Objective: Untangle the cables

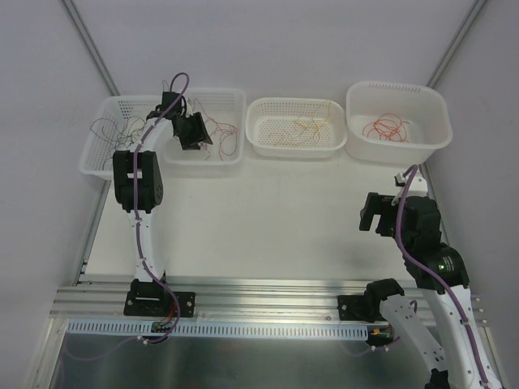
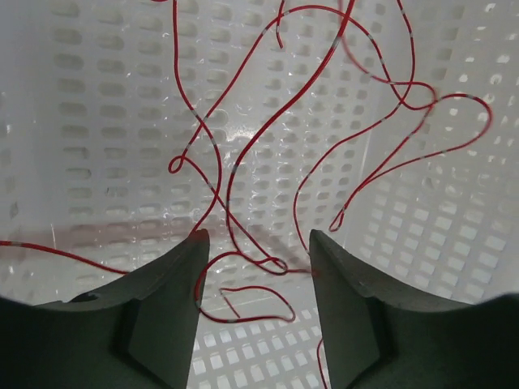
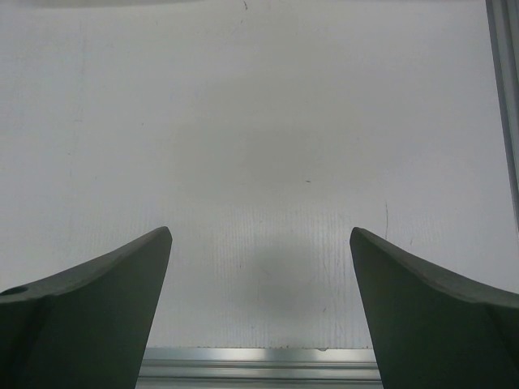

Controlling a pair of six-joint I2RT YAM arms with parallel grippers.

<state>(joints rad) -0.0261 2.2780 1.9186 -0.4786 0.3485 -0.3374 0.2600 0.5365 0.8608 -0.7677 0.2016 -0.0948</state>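
Observation:
Four white baskets stand along the far side. Dark grey cables (image 1: 122, 127) lie tangled in the leftmost basket (image 1: 94, 160). A dark red cable (image 1: 227, 134) is in the second basket (image 1: 219, 160), and my left gripper (image 1: 195, 131) reaches down into it. In the left wrist view that red cable (image 2: 250, 288) loops loosely over the basket floor (image 2: 97, 121), and the left gripper (image 2: 258, 239) is open around a few of its strands without pinching them. My right gripper (image 1: 375, 212) hangs open over the bare table, nothing between its fingers (image 3: 260, 235).
An orange-yellow cable (image 1: 308, 126) lies in the third basket (image 1: 296, 148) and a bright red one (image 1: 388, 126) in the rightmost basket (image 1: 397, 143). An aluminium rail (image 1: 268, 296) crosses the near edge by the arm bases. Purple hoses run along both arms.

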